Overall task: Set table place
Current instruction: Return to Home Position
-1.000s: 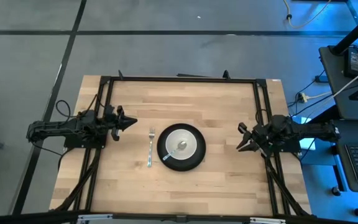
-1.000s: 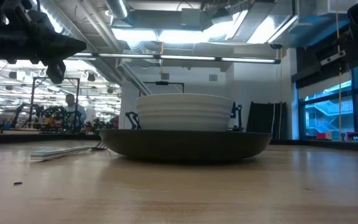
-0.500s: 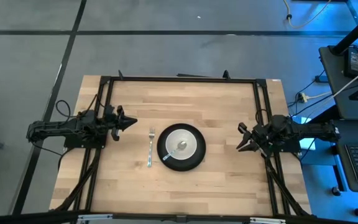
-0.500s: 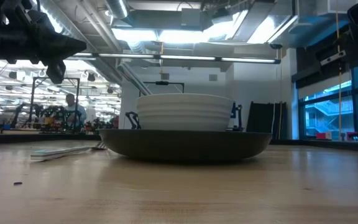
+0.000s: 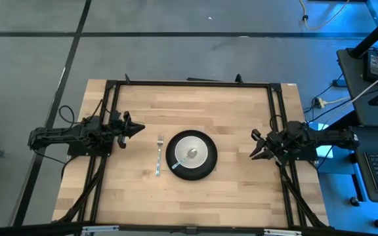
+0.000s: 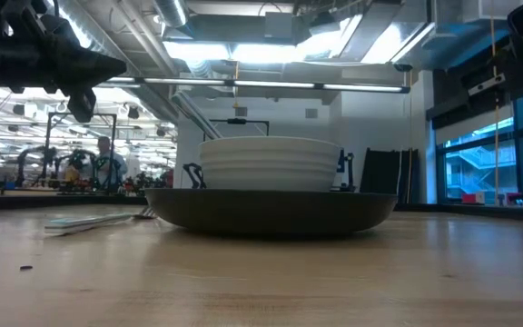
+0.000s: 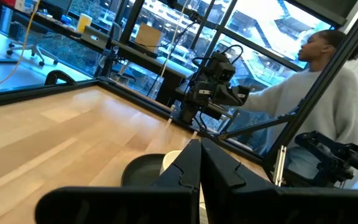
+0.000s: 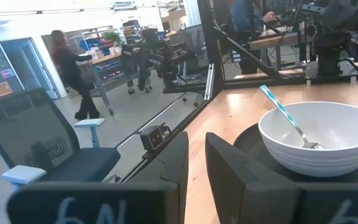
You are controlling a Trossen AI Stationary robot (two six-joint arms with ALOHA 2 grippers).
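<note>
A dark round plate (image 5: 206, 172) lies at the middle of the pale wood table (image 5: 235, 108). A white bowl (image 5: 195, 148) stands on the plate, and a spoon with a blue-striped handle (image 8: 279, 111) leans inside it. A fork (image 5: 159, 156) lies flat on the table just left of the plate. My left gripper (image 5: 140, 128) hovers shut above the table, left of the fork and pointing toward the plate. My right gripper (image 5: 253, 145) hovers right of the plate with a narrow gap between its fingers, holding nothing.
A black frame (image 5: 189, 83) runs along the table's far side and down both flanks beside the arms. A person in a pale top (image 7: 328, 99) stands beyond the table's right side. Bare wood lies near and far of the plate.
</note>
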